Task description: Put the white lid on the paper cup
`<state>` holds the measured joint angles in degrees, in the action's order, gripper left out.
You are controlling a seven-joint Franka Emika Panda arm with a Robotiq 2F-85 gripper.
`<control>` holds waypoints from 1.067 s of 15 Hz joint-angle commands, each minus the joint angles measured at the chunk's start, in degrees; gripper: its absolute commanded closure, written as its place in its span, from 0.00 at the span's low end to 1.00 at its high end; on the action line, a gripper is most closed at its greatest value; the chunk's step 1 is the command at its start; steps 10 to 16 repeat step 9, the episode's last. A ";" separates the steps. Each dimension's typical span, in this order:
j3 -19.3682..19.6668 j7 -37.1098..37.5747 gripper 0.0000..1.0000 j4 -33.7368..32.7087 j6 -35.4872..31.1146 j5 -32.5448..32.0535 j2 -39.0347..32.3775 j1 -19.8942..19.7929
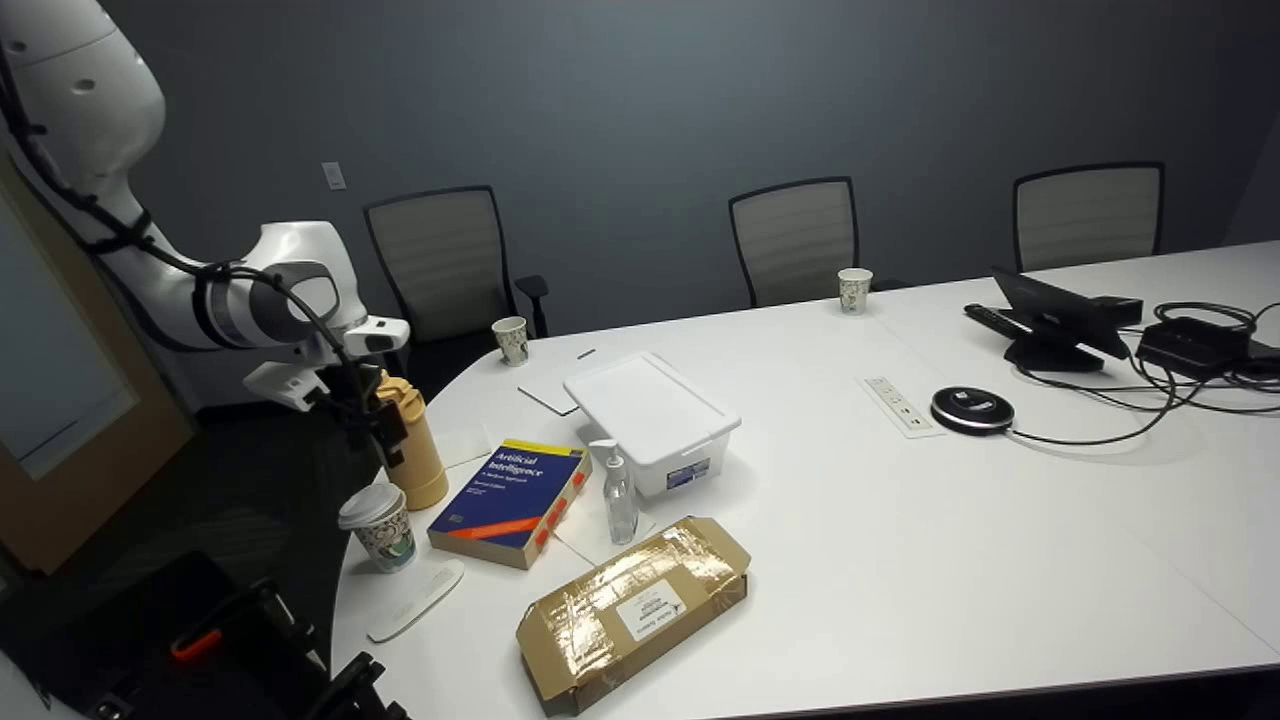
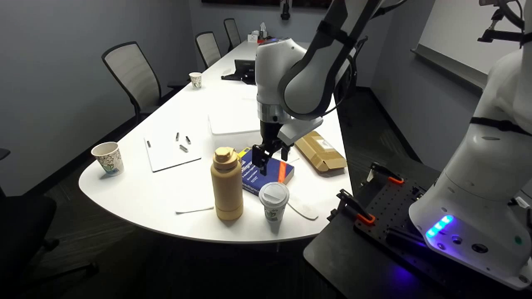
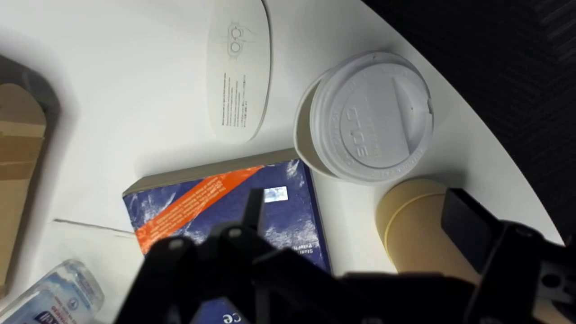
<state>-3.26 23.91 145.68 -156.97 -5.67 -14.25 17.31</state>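
Observation:
The white lid (image 3: 373, 119) lies on the mouth of the paper cup (image 3: 305, 128). In the wrist view it sits off-centre, and a crescent of the cup's mouth shows at its left. The lid (image 1: 370, 503) (image 2: 274, 194) and the cup (image 1: 388, 543) (image 2: 274, 214) also show in both exterior views, with the cup upright near the table's rounded edge. My gripper (image 3: 360, 216) is open with nothing between its fingers. It hangs above the table near the book and the tan bottle, apart from the cup. It also shows in both exterior views (image 1: 388, 440) (image 2: 273, 160).
The tan bottle (image 2: 226, 187) stands right beside the cup. A thick blue book (image 1: 510, 500), a cardboard box (image 1: 635, 610), a sanitizer bottle (image 1: 620, 500), a lidded plastic bin (image 1: 650, 410) and a flat white piece (image 3: 238, 72) are nearby. Patterned cups (image 2: 109, 160) (image 2: 195, 80) stand farther off.

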 commanded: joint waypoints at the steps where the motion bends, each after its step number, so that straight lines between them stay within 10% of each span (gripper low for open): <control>1: -1.41 -1.46 0.00 1.75 0.22 2.05 2.34 -1.44; 16: -1.39 -0.77 0.00 1.69 0.41 1.55 2.22 -1.42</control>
